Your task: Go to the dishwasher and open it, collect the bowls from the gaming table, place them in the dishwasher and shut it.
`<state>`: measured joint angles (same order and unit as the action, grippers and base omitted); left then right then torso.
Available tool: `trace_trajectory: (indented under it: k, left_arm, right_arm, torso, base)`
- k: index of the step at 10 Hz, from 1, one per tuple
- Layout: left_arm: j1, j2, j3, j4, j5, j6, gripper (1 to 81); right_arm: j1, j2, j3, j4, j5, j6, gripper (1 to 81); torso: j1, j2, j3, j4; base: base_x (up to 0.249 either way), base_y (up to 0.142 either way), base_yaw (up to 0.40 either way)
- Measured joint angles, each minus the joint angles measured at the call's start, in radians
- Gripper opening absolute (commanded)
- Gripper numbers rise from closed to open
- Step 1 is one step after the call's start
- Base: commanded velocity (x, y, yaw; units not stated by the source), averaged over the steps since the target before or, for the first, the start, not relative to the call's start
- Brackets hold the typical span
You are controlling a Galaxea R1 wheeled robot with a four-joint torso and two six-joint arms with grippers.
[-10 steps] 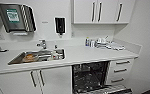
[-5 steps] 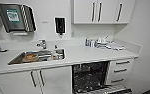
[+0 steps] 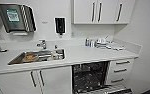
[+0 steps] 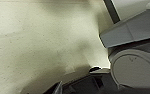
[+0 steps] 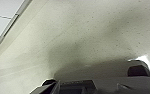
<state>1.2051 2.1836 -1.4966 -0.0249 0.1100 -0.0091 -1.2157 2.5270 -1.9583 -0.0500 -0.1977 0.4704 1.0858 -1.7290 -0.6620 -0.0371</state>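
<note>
The dishwasher (image 3: 89,76) stands open under the white counter (image 3: 91,55), right of the sink. Its interior is dark with wire racks, and its door (image 3: 106,89) is folded down toward me at the picture's lower edge. The bowls and the gaming table are out of view. In the left wrist view, dark parts of my left gripper (image 4: 78,85) hang over a pale speckled floor (image 4: 36,45) beside the robot's grey base (image 4: 133,67). In the right wrist view, my right gripper (image 5: 73,86) shows as dark shapes above the same pale floor (image 5: 86,32).
A steel sink (image 3: 37,57) with a tap (image 3: 42,44) holds an orange-brown item and other dishes. White cups and bottles (image 3: 101,42) crowd the counter's back right. Drawers (image 3: 121,71) are right of the dishwasher, and wall cabinets (image 3: 101,11), a towel dispenser (image 3: 16,17) and a soap dispenser (image 3: 60,25) hang above.
</note>
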Motion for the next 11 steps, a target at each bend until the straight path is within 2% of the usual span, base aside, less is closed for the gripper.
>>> trace_trajectory:
  k: [3, 6, 11]
  left_arm:
    - [0.115, 0.132, -0.183, 0.003, -0.074, 0.01, 81.1]
    - [0.197, 0.216, -0.372, 0.007, -0.179, 0.013, 81.1]
    - [0.264, 0.464, -0.699, 0.011, -0.233, 0.014, 81.1]
  right_arm:
    - [-0.087, 0.078, -0.112, 0.001, 0.074, -0.089, 81.1]
    - [-0.149, 0.201, -0.239, 0.001, 0.128, -0.168, 81.1]
    - [-0.198, 0.359, -0.494, 0.0, 0.177, -0.233, 81.1]
  torso:
    - [0.0, 0.0, 0.0, 0.0]
    - [0.0, 0.0, 0.0, 0.0]
    - [0.0, 0.0, 0.001, 0.0]
  base:
    - [0.0, 0.0, 0.0]
    - [0.0, 0.0, 0.0]
    - [0.0, 0.0, 0.0]
